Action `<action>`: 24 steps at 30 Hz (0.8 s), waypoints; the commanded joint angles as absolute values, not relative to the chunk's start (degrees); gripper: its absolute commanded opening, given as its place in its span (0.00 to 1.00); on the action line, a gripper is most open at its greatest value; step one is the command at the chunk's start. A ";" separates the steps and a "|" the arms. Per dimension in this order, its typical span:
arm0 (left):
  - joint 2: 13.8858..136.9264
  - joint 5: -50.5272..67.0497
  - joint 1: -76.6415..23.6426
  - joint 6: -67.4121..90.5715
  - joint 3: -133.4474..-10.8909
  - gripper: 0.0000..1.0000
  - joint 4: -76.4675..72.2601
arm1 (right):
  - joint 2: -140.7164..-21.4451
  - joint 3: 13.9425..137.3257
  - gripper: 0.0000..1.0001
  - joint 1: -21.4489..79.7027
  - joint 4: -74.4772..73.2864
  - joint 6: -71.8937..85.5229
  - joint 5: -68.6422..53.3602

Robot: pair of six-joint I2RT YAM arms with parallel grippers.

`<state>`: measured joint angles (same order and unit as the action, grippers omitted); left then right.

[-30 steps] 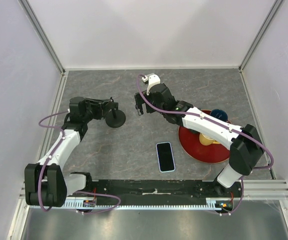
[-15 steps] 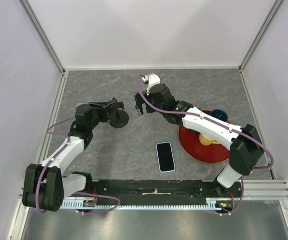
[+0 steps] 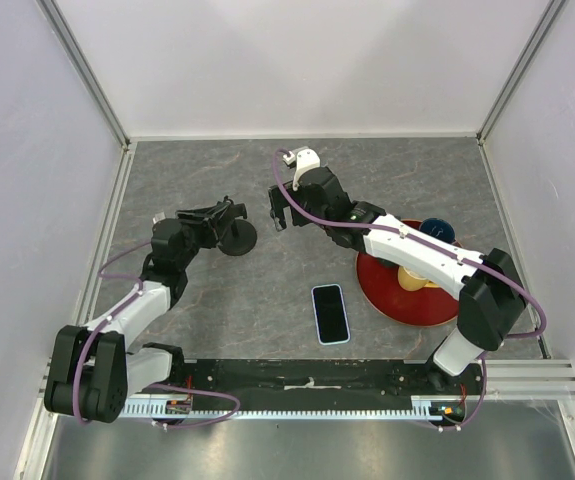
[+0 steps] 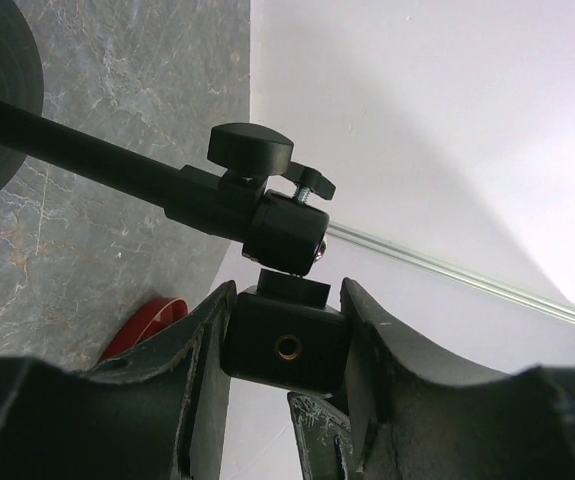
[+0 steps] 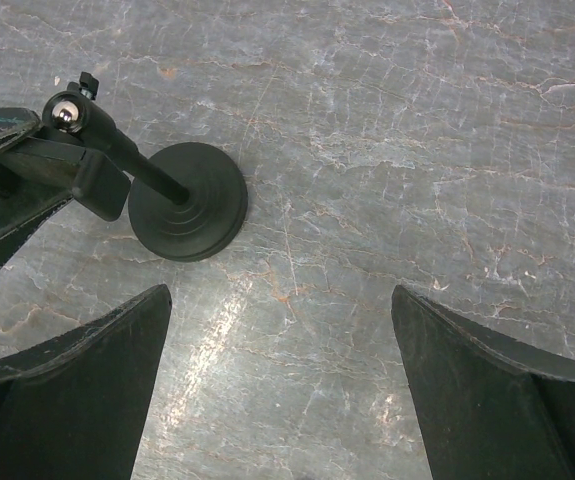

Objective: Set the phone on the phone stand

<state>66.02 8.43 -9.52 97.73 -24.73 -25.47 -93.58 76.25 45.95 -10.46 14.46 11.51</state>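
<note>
We have dragged the black disc-based phone stand (image 3: pixel 237 237) rightward, left claw (image 4: pixel 287 345) clamped on its head, right claw (image 5: pixel 279 370) spread wide and empty, slim black-screened phone (image 3: pixel 331 313) at lower centre unlifted.

The table (image 5: pixel 417 120) is surfaced in a grey veined stone pattern with a slight sheen. The stand (image 5: pixel 189 200) is finished in matt black (base moulded in rings, thumbscrew thread bare metal). The phone (image 3: pixel 331 313) is faced in glossy black glass.
</note>
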 commanded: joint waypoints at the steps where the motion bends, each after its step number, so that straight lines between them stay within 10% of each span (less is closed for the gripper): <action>1: 68.38 7.21 -10.37 96.77 -21.53 0.02 -16.35 | -93.87 77.26 0.98 45.88 -9.76 13.45 12.48; 5: 68.20 8.25 -10.37 94.40 -22.85 0.02 -16.17 | -93.87 77.26 0.98 45.88 -9.93 13.36 12.39; 11: 68.91 14.49 -10.28 89.41 -26.97 0.88 -13.72 | -93.52 77.17 0.98 45.88 -10.11 13.18 12.65; 24: 42.56 9.15 -6.33 69.80 -29.26 0.97 13.78 | -92.46 76.64 0.98 45.18 -10.81 13.10 13.36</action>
